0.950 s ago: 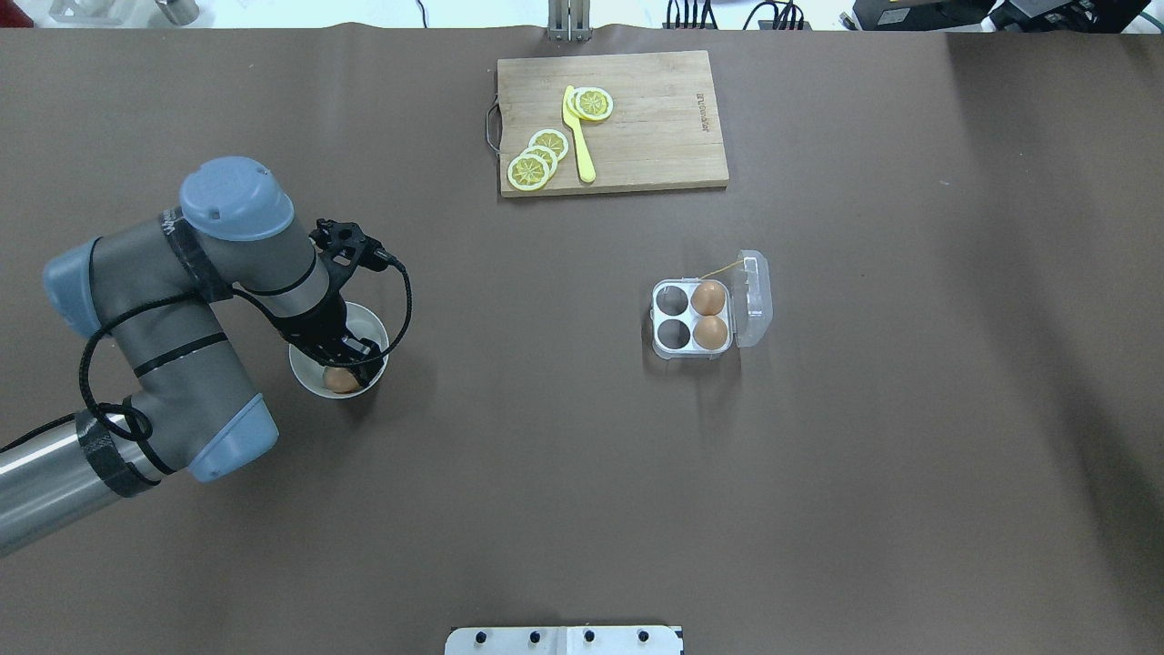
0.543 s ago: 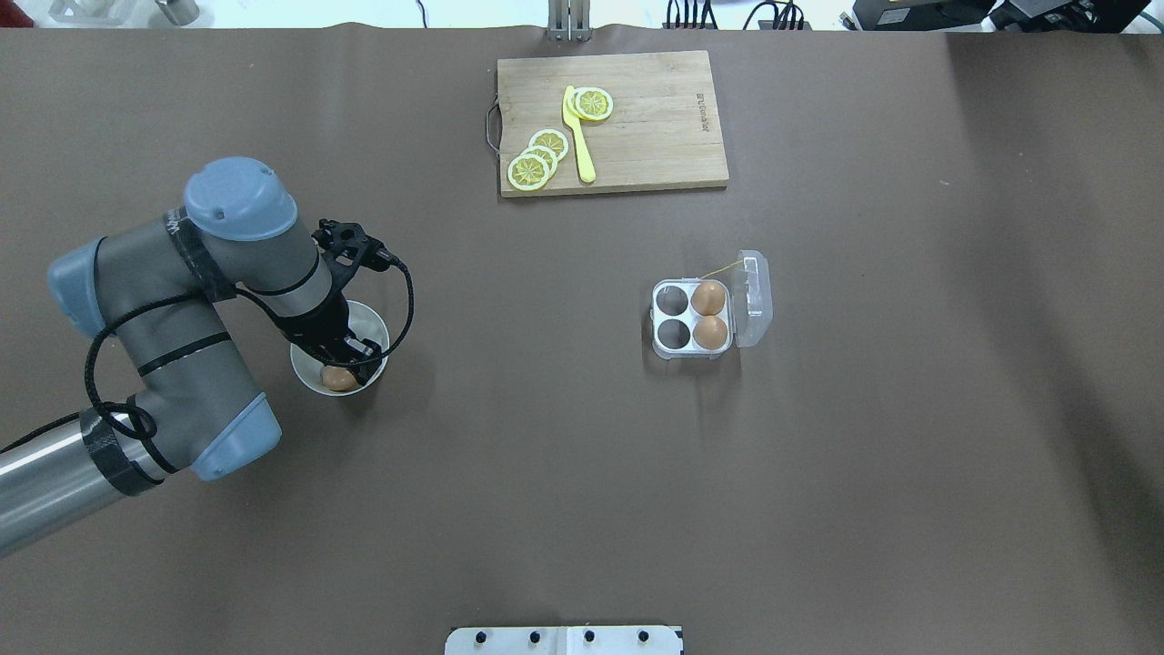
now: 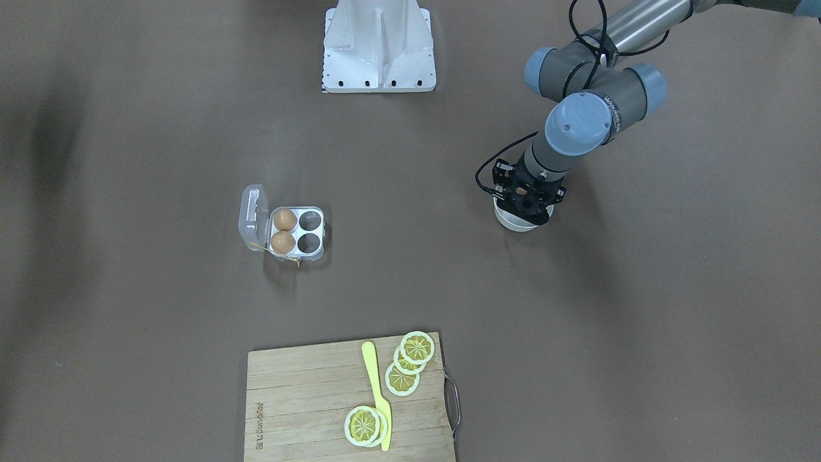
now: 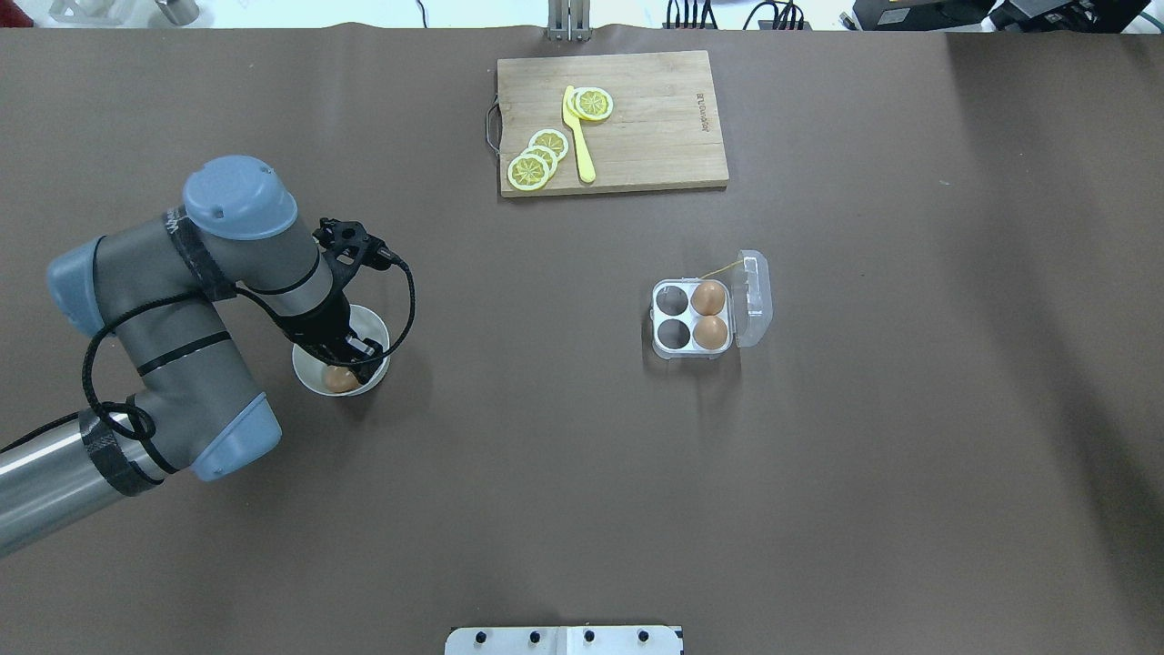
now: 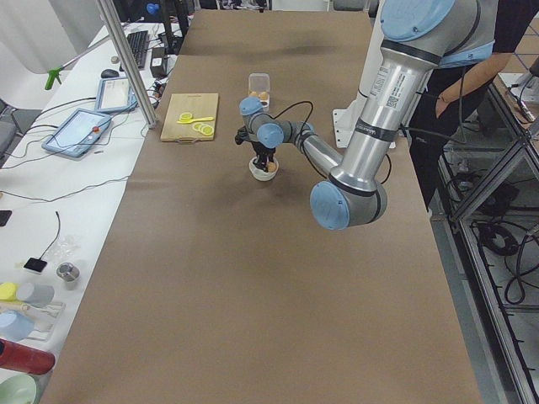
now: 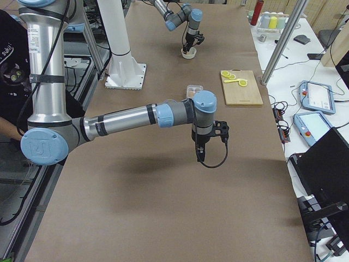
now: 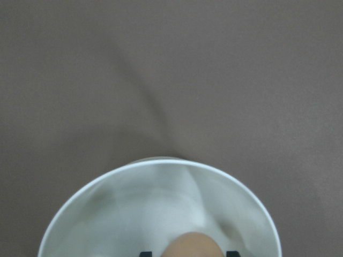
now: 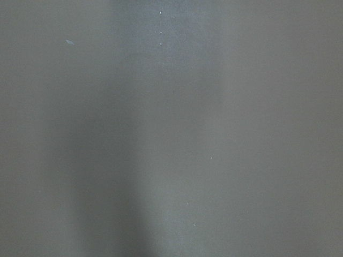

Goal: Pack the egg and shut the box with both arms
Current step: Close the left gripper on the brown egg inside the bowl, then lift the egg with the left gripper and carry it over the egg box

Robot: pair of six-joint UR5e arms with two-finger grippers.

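The egg (image 4: 340, 378) lies in a round white bowl (image 4: 374, 321) at the table's left. My left gripper (image 4: 346, 370) reaches down into the bowl. In the left wrist view its two black fingertips stand on either side of the egg (image 7: 193, 245), closed against it. The box (image 4: 688, 356) stands open right of centre, its clear lid (image 4: 754, 296) folded out to the right. Two brown eggs (image 4: 709, 315) fill its right cells and the two left cells are empty. My right gripper (image 6: 199, 158) hangs above bare table, and I cannot tell if it is open or shut.
A wooden cutting board (image 4: 646, 136) with lemon slices and a yellow knife lies at the far edge. The white robot base (image 4: 564, 640) sits at the near edge. A yellow string (image 4: 720, 269) runs from the box's far corner.
The left arm has shifted very slightly over the bowl. The egg, the bowl and the box stay where they were.
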